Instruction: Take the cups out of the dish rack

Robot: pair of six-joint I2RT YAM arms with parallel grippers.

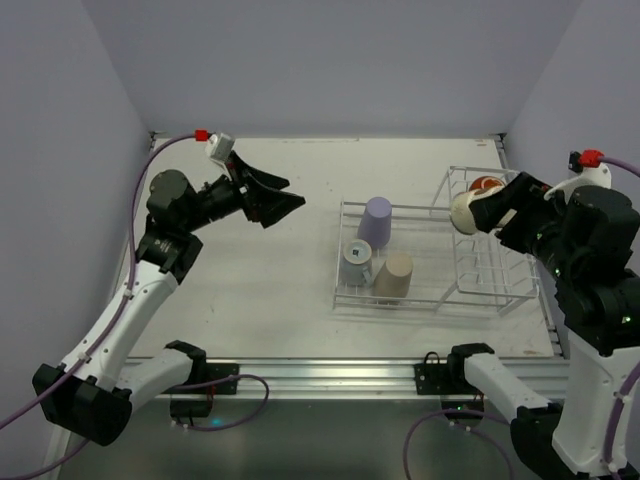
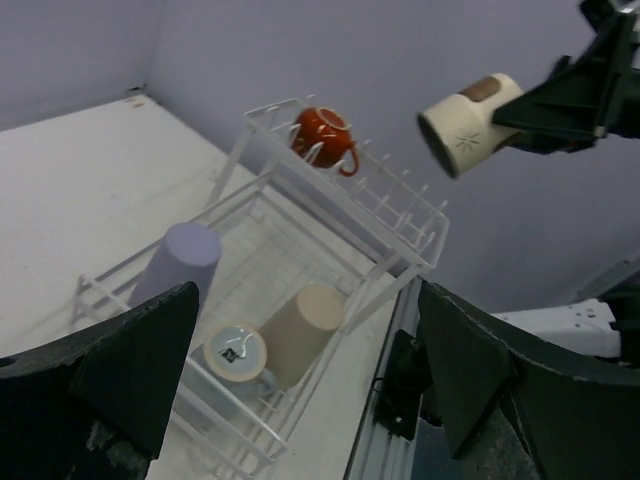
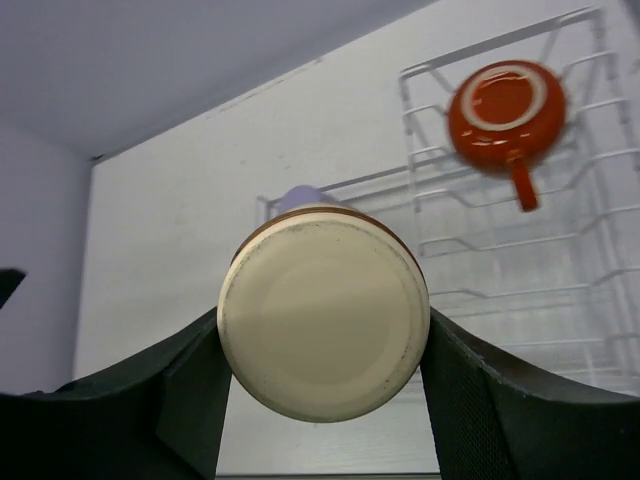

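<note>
The white wire dish rack [image 1: 345, 250] [image 2: 400, 222] [image 3: 480, 245] stands right of the table's centre. In its low tray stand a lavender tumbler [image 1: 377, 220] [image 2: 180, 262], a beige tumbler [image 1: 394, 275] [image 2: 305, 325] and a short blue-grey cup [image 1: 357, 258] [image 2: 236, 355], all upside down. An orange-red mug [image 1: 486, 184] [image 2: 325, 135] [image 3: 505, 100] hangs in the tall basket section. My right gripper [image 1: 478, 212] [image 3: 325, 340] is shut on a cream cup with a brown band [image 1: 463, 212] [image 2: 465, 125] [image 3: 325, 310], held in the air above the basket. My left gripper [image 1: 285, 205] [image 2: 308, 300] hovers open and empty, left of the rack.
Purple-grey walls close the table on the left, back and right. A metal rail [image 1: 330, 375] runs along the near edge with both arm bases on it. Bare white tabletop [image 1: 260, 290] lies left of the rack.
</note>
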